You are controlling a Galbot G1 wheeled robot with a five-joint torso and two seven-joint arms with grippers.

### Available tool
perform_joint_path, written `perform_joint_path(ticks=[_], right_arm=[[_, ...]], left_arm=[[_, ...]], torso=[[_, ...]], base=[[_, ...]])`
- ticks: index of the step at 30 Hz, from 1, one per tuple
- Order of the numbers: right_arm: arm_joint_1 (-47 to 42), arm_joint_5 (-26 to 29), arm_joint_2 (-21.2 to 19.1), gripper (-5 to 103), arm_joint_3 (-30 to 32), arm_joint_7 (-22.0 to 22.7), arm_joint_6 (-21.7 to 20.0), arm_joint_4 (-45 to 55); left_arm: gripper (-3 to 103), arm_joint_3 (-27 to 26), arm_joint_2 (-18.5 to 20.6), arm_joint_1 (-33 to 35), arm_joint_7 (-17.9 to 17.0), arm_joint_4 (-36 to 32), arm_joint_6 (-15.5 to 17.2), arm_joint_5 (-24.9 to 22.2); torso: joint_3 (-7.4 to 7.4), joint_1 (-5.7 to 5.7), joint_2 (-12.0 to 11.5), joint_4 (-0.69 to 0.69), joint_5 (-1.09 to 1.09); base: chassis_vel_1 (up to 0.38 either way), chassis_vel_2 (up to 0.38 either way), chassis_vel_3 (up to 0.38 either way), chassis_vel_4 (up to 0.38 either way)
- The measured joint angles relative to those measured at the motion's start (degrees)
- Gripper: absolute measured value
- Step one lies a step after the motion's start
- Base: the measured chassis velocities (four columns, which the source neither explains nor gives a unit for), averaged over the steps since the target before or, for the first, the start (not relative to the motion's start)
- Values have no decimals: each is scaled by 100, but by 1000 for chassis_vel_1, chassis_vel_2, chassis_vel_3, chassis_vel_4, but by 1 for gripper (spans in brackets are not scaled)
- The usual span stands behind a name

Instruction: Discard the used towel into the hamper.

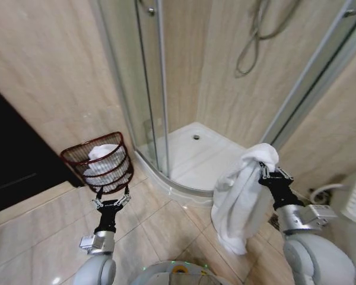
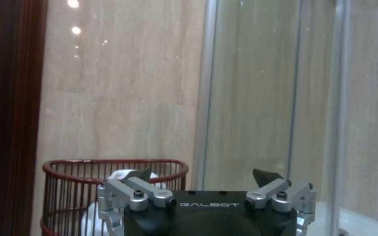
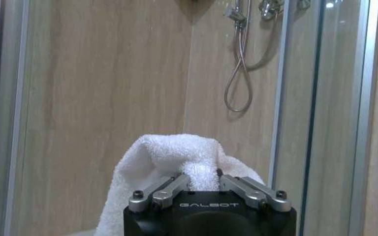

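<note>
Towel, white, hangs bunched from right hand; hamper apart.

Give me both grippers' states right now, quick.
Left gripper: jaws open, empty, in front of the hamper.
Right gripper: jaws shut on the white towel, which hangs over the floor.

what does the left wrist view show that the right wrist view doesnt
Left wrist view: the open left gripper facing the hamper, which has something white inside, beside a dark door edge. Right wrist view: the right gripper shut on the white towel, with the shower hose beyond. Shared: beige tiled wall and glass shower panels.
</note>
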Motion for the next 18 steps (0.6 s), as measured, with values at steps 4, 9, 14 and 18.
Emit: perform_joint_path(ticks=[4, 9, 14, 18], right_arm=[[-27, 0, 20, 7, 9, 0, 48, -2], [-38, -2, 42, 7, -6, 5, 88, -4], [-30, 1, 52, 7, 28, 20, 96, -5], [-42, 3, 74, 7, 35, 50, 106, -8]], left_arm=[[100, 0, 12, -38, 92, -9, -102, -145], [100, -7, 6, -90, 215, 68, -365, -165], [100, -13, 3, -69, 220, 64, -345, -107], [100, -19, 5, -60, 210, 50, -310, -106]], torso=[[20, 8, 32, -2, 1], [59, 18, 79, -2, 1], [137, 37, 177, -2, 1], [205, 63, 271, -2, 1]], base=[[0, 0, 0, 0], [0, 0, 0, 0], [0, 0, 0, 0], [0, 0, 0, 0]])
